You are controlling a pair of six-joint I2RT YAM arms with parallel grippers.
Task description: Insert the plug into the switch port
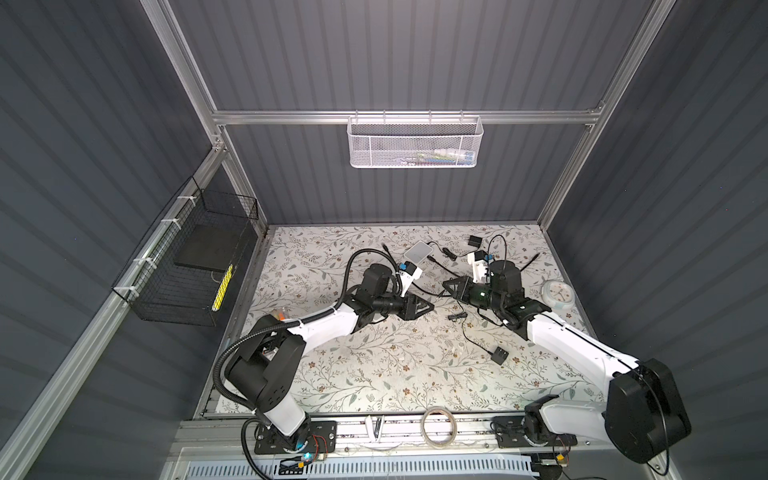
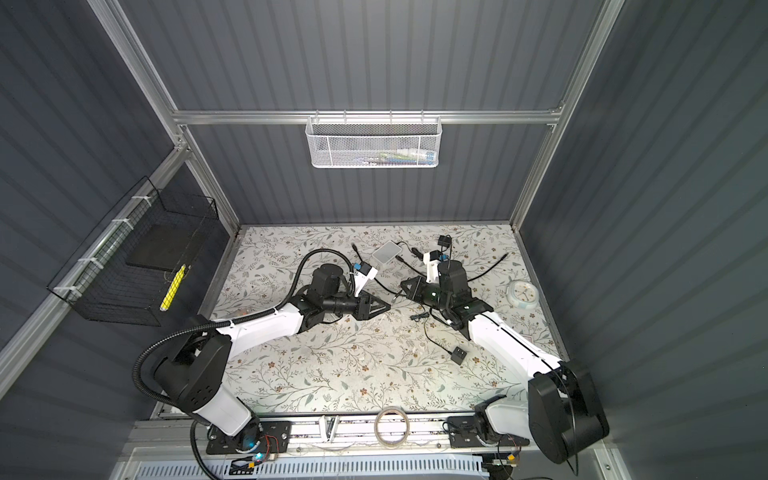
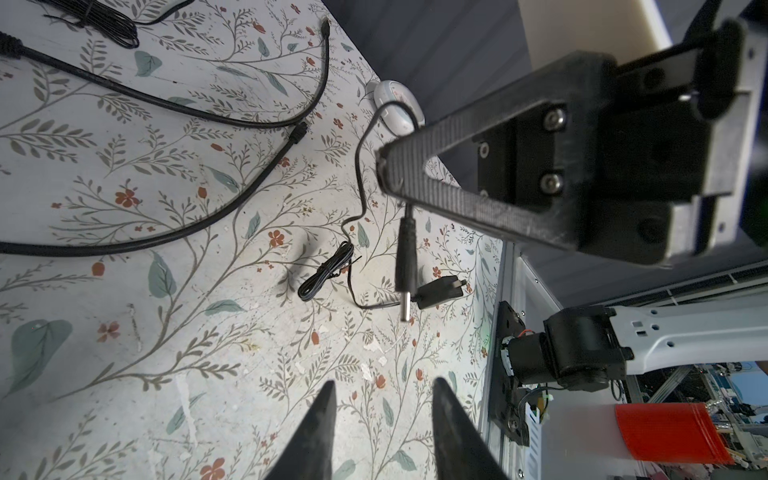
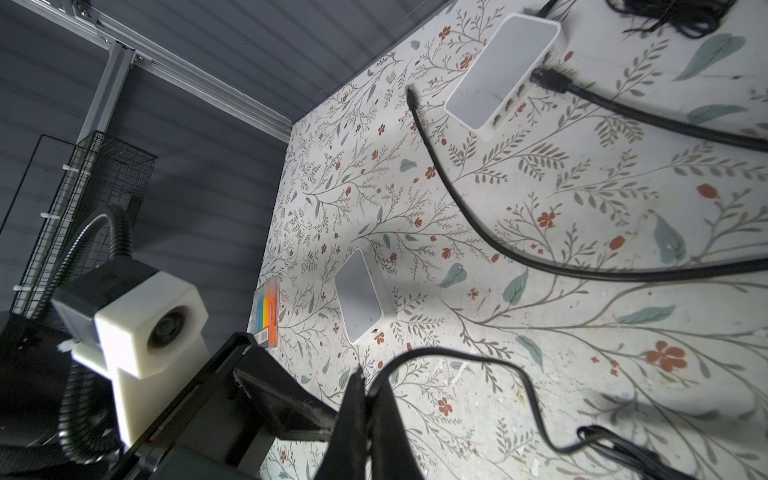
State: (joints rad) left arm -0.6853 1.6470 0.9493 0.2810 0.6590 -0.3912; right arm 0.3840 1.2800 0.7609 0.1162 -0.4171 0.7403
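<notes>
The white switch [image 1: 417, 252] [image 4: 505, 68] lies flat at the back of the table, with a thin adapter cable in one of its ports. My right gripper [image 1: 445, 284] [image 4: 368, 384] is shut on a thin black cable just behind the plug [image 3: 406, 266]. The plug hangs tip-down below the right fingertips [image 3: 388, 174], above the table. My left gripper [image 1: 430, 308] [image 3: 384, 392] faces it from close by, open, with nothing between its fingers. Both grippers are well in front of the switch.
The thin cable runs through a tied coil [image 1: 455, 316] to a black adapter [image 1: 500, 356]. Thick black cables [image 4: 457, 195] cross the table. A second small white box [image 4: 361, 299], a round clock [image 1: 559, 294], further adapters [image 1: 473, 241] and a tape roll [image 1: 436, 427] are around.
</notes>
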